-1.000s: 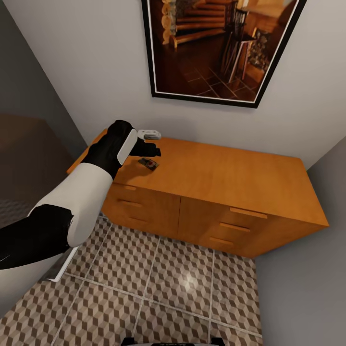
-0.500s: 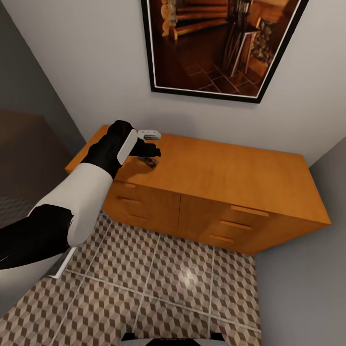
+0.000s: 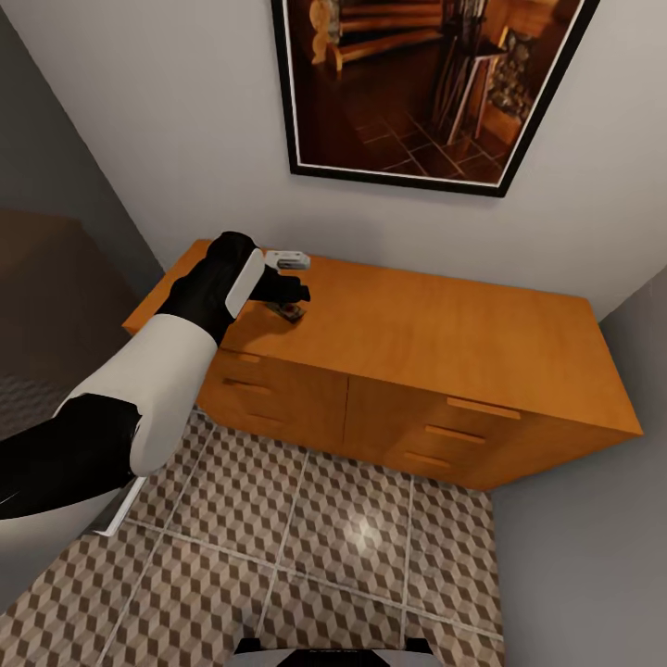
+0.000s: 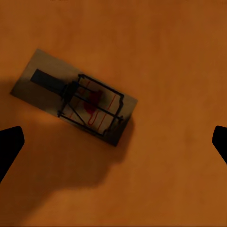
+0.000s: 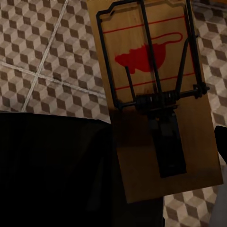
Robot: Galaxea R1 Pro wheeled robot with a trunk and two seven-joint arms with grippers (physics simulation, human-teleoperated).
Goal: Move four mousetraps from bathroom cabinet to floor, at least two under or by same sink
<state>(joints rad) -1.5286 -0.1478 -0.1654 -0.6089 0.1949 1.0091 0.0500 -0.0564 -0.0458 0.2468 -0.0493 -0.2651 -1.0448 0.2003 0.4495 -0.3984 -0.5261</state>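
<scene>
Orange-brown cabinet [image 3: 435, 333]; brown, beige, white cube-patterned floor [image 3: 306, 547]; red-printed mousetrap [image 4: 75, 97].

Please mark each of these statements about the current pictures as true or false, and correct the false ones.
1. A mousetrap lies on top of the cabinet. True.
2. The left gripper is shut on that mousetrap. False: its fingertips stand wide apart on either side of it, not touching.
3. The right gripper holds a second mousetrap above the tiled floor. True.
4. A cabinet drawer is pulled open. False: all visible drawers look closed.
5. A framed picture hangs on the wall above the cabinet. True.
</scene>
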